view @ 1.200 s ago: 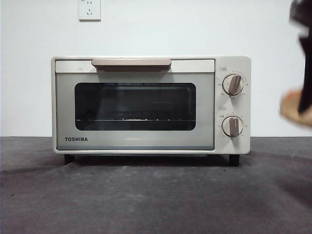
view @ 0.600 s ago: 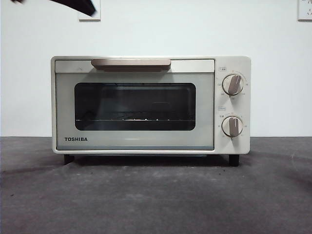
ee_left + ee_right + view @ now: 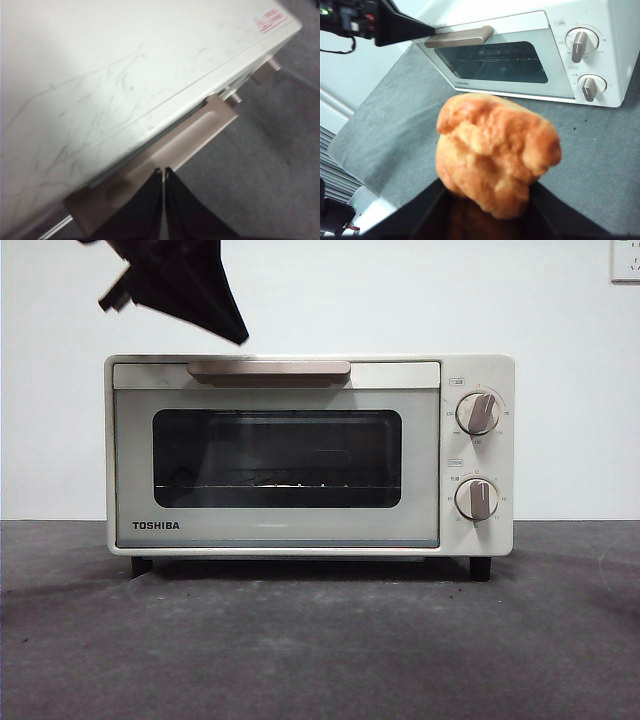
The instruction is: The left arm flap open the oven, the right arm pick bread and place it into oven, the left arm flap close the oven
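Oven [image 3: 310, 455] door closed, rack bare; right gripper [image 3: 490, 200] holds bread [image 3: 495, 150]

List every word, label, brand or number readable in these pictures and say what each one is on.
"TOSHIBA": on the lower left of the oven door, clear in the front view.
Small labels above each knob and the dial numbers around them: too small to read.
Red and white sticker on the oven's top, in the left wrist view: blurred, unreadable.
Nothing readable on the bread or the grippers.

Shut cream oven [image 3: 310, 455]; held golden bread [image 3: 495, 150]
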{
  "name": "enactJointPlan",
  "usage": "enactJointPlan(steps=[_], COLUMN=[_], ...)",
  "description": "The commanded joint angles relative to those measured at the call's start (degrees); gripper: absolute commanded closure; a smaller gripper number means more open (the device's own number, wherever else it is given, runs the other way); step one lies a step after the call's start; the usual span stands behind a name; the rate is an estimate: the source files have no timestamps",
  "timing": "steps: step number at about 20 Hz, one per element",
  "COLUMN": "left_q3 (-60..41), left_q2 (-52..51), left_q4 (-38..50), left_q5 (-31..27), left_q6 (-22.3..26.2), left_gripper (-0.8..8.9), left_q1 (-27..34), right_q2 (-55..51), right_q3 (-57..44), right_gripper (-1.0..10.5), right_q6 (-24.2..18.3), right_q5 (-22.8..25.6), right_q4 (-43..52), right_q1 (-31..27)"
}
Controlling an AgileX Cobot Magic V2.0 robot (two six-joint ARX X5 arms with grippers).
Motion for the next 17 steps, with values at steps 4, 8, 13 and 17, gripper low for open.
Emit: enactJointPlan(steps=[4,8,13,17], left_q3=[1.57,1.57,1.57,1.57], left_q2=[2.93,3.43,3.52,3.52], left_q4=[3.02,3.10,1.36,-2.32], left_q5=[-1.66,-1.88,-1.88,-1.86], left_q6=[1.40,1.38,1.36,1.40], left_gripper=[8.04,8.04,8.04,8.04], left_q1=[-0.35,-0.35,-0.37,-0.37], right_q2=[0.04,-0.02,-0.15,-0.15], right_q3=[0.96,0.96,0.96,0.96], right_gripper=[7.8,7.8,7.8,7.8], right_q6=[0.57,0.59,0.59,0.59], right_q5=[0.00,0.00,0.00,0.02], right_q4=[0.74,0.48,0.28,0.28], right_q1=[0.33,0.33,0.33,0.33])
